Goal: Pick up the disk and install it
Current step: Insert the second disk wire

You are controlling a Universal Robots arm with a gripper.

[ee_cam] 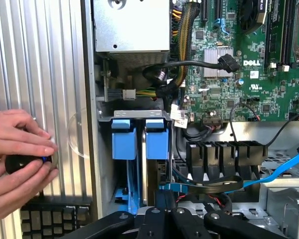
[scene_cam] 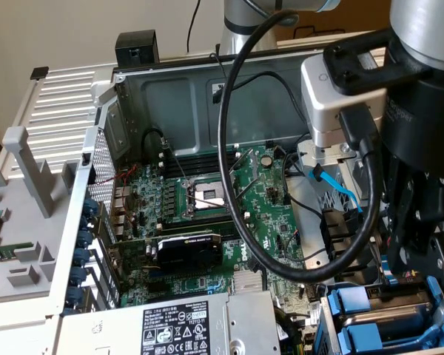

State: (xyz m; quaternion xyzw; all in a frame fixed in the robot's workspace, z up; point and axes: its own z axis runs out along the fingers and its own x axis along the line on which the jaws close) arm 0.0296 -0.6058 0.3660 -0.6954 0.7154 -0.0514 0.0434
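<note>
Two bright blue carriers stand side by side on edge in the drive bay of the open computer case. I cannot tell which one holds the disk. In the exterior view the same blue carriers sit at the lower right. My gripper hangs right over the end of the bay, in line with the carrier nearer the motherboard. Its black fingers are shut together, and nothing shows between them. From outside, the gripper hovers just above the bay.
A person's hands hold a small black device over the ribbed metal tabletop beside the case. The grey power supply borders the bay. The green motherboard, a thick black cable loop and a blue flat cable crowd the case.
</note>
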